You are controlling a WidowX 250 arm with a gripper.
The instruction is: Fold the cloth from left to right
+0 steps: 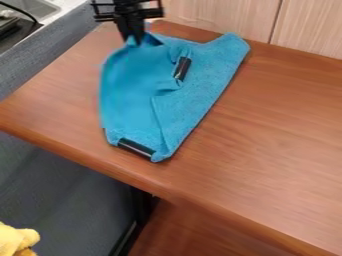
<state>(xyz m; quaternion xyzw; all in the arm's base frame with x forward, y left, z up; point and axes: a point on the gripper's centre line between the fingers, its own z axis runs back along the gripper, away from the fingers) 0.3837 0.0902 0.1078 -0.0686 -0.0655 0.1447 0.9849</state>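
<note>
Blue cloth (133,87) extends from the pincer (135,42) — one far corner gripped.

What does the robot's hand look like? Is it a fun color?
It's all black! The gripper has thin bars poking out on both sides up top, a bit like ladder rungs. Below them, a chunky dark middle gets narrower toward the tip.

Below the black end effector (136,41), the cloth (130,95) is bright blue with black strips (136,148), against the reddish-brown, wood-grained desk (267,135).
</note>
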